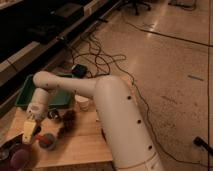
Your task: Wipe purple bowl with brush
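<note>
Gripper [30, 131] hangs over the left part of the bench [85, 145], short of the purple bowl [20, 157].

The arm reaches from the robot's white body across the bench top, and the yellowish fingers [28, 132] point nearly level toward the purple bowl. They are together; whether they are clamped on anything thin cannot be told. The purple bowl sits at the near-left corner, just beyond and below the fingers, partly cut by the picture's edge; the coming move, I judge, turns on closing that small gap toward the corner. The brush cannot be made out, so its long axis is unknown. A green tray [20, 97] lies at the far-left edge and a pale cup [83, 103] mid-bench. No readable labels or writing.
</note>
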Controlling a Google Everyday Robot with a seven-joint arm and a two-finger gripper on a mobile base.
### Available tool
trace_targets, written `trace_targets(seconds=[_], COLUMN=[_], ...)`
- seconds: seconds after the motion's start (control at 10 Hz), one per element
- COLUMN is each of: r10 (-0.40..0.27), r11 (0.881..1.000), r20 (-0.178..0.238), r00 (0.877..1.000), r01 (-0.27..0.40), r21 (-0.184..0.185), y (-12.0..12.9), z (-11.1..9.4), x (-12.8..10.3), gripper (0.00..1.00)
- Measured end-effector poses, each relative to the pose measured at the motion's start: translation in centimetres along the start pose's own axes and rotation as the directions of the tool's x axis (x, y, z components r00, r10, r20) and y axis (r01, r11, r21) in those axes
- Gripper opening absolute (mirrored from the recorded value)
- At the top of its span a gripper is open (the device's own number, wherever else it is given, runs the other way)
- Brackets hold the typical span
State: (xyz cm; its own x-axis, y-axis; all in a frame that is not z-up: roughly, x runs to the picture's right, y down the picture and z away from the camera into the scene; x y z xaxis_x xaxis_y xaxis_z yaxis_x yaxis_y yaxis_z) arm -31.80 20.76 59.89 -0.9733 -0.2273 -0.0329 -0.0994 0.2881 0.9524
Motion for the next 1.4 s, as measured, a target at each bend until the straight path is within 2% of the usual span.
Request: trace_targets(seconds=[0.4, 0.6, 0.9, 1.2, 1.4], r10=[0.053, 0.072, 0.086, 0.056, 0.035], r11=[0.999, 0.997, 0.996, 0.998, 0.999], r20=[-0.019, -0.029, -0.072, -0.071, -0.057], r00=[0.998, 0.997, 0.994, 0.996, 0.998], r01=[-0.053, -0.073, -0.088, -0.059, -0.037], r21=[-0.009, -0.015, -0.029, -0.033, -0.034], y=[0.1, 0.4, 1.0, 1.5, 2.0], z=[-0.2, -0.6, -2.2, -2.6, -2.8], x=[-4.2, -5.0, -6.2, -4.4, -2.2], gripper=[0.00, 0.00, 0.00, 0.00, 0.00])
